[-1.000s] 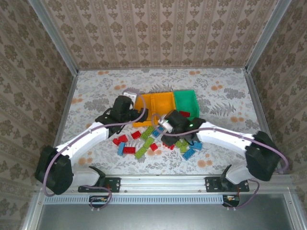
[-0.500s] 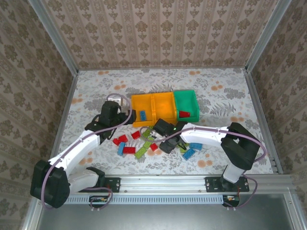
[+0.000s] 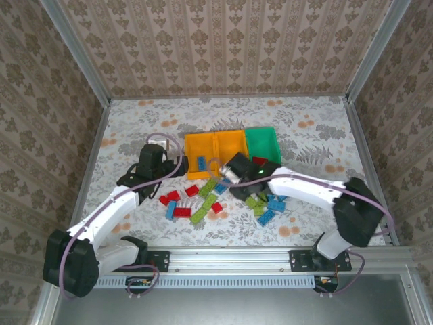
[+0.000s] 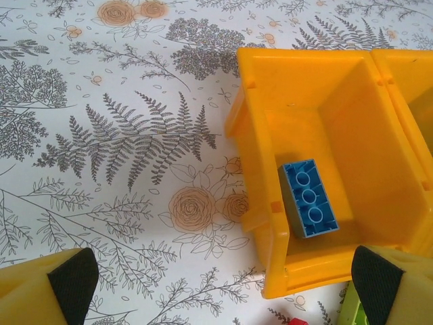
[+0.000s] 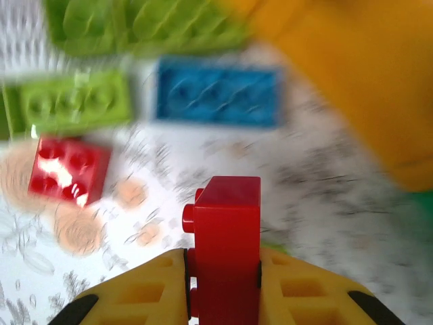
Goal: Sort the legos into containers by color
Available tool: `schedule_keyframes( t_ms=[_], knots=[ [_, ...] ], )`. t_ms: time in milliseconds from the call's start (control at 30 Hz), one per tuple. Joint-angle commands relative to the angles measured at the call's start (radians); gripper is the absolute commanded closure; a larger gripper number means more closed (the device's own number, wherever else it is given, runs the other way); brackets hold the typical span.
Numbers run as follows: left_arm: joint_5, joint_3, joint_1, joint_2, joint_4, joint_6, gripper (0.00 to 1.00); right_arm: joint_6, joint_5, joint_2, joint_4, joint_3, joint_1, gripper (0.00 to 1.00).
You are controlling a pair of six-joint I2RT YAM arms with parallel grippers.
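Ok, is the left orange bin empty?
Not empty. The left orange bin holds one blue lego, lying on its floor.

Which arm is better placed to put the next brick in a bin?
Right. The right gripper is shut on a red brick near the green bin, where another red one lies. The left gripper hangs open beside the orange bin holding a blue brick.

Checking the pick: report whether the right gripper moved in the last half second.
Yes. The right gripper, shut on a red brick, moved from the loose pile toward the bins.
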State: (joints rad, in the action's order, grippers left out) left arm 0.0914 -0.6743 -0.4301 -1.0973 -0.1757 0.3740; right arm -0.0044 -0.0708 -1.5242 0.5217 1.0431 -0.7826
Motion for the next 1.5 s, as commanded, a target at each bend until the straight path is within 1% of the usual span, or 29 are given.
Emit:
schedule_keyframes(
  t_ms=[0,67,100,167,200,300,367,500,633,733,867,933,1033,1133,1233,1267,1300,1367,1467],
  knots=[
    [0.010,0.021,0.007,0.025,-0.027,-0.001,0.00,0.070,0.009,0.105,-0.089,-0.013,0.138,0.74],
    [0.019,0.027,0.005,0.023,-0.044,0.004,0.00,0.096,-0.052,0.101,-0.091,0.009,0.220,0.72],
    [0.025,0.030,0.005,0.021,-0.052,0.007,0.00,0.109,-0.072,0.081,-0.079,0.031,0.263,0.73],
    [0.034,0.033,0.005,0.019,-0.075,0.012,0.00,0.134,-0.080,0.028,-0.055,0.081,0.332,0.74],
    [0.039,0.035,0.005,0.017,-0.089,0.017,0.00,0.146,-0.077,-0.003,-0.044,0.110,0.358,0.75],
    [0.060,0.038,0.005,0.016,-0.133,0.039,0.00,0.165,-0.097,-0.109,-0.015,0.194,0.396,0.75],
    [0.064,0.040,0.004,0.013,-0.157,0.051,0.00,0.169,-0.121,-0.179,0.004,0.248,0.405,0.75],
    [0.077,0.051,0.005,0.000,-0.199,0.077,0.00,0.179,-0.168,-0.289,0.043,0.334,0.413,0.71],
    [0.109,0.045,0.005,-0.036,-0.264,0.124,0.00,0.188,-0.174,-0.342,0.050,0.368,0.416,0.68],
    [0.091,0.042,0.005,-0.062,-0.301,0.153,0.00,0.198,-0.168,-0.341,0.040,0.364,0.416,0.63],
    [0.032,0.054,0.005,-0.083,-0.295,0.161,0.00,0.197,-0.151,-0.328,0.024,0.352,0.416,0.55],
    [0.002,0.058,0.001,-0.092,-0.280,0.139,0.00,0.196,-0.145,-0.318,0.021,0.346,0.415,0.47],
    [-0.036,0.048,-0.013,-0.104,-0.276,0.087,0.01,0.196,-0.141,-0.299,0.021,0.331,0.416,0.39],
    [-0.044,0.044,-0.020,-0.107,-0.291,0.039,0.04,0.195,-0.141,-0.283,-0.007,0.316,0.415,0.33],
    [-0.067,0.057,-0.020,-0.097,-0.291,-0.009,0.05,0.193,-0.142,-0.273,-0.014,0.303,0.416,0.30],
    [-0.082,0.067,-0.048,-0.091,-0.281,-0.018,0.05,0.190,-0.142,-0.271,-0.014,0.301,0.416,0.29],
    [-0.108,0.079,-0.052,-0.083,-0.263,-0.029,0.06,0.192,-0.144,-0.272,-0.013,0.301,0.416,0.28],
    [-0.097,0.086,-0.072,-0.078,-0.259,-0.030,0.08,0.192,-0.146,-0.272,-0.010,0.302,0.416,0.27],
    [-0.019,0.050,-0.123,-0.084,-0.343,0.003,0.10,0.189,-0.147,-0.272,-0.008,0.303,0.416,0.26]
  ],
)
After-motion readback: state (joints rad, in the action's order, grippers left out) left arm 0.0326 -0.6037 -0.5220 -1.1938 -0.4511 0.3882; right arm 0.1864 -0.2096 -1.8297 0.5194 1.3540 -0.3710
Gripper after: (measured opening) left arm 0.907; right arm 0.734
